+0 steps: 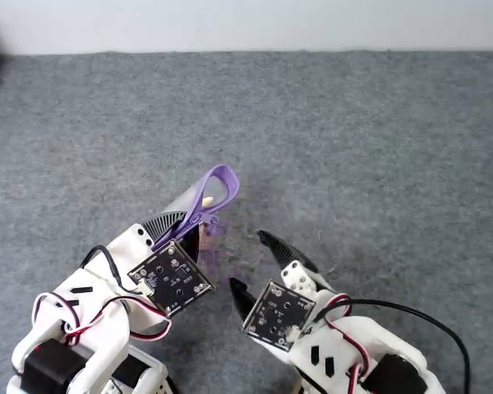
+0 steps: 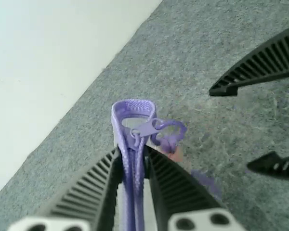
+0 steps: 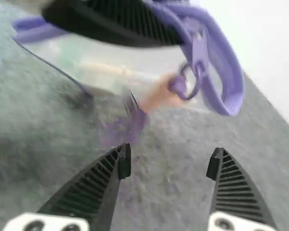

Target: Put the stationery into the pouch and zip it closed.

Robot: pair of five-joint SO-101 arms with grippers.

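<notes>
The left hand is clamped on the purple zipper edge of the pouch and holds it up over the grey surface. The right hand, fingers apart just short of the zipper pull, would do best to pinch the ring squarely and draw it along the teeth while the left holds the edge taut. A pencil-like stick shows blurred through the clear side, and how far the zip is already shut cannot be made out.
</notes>
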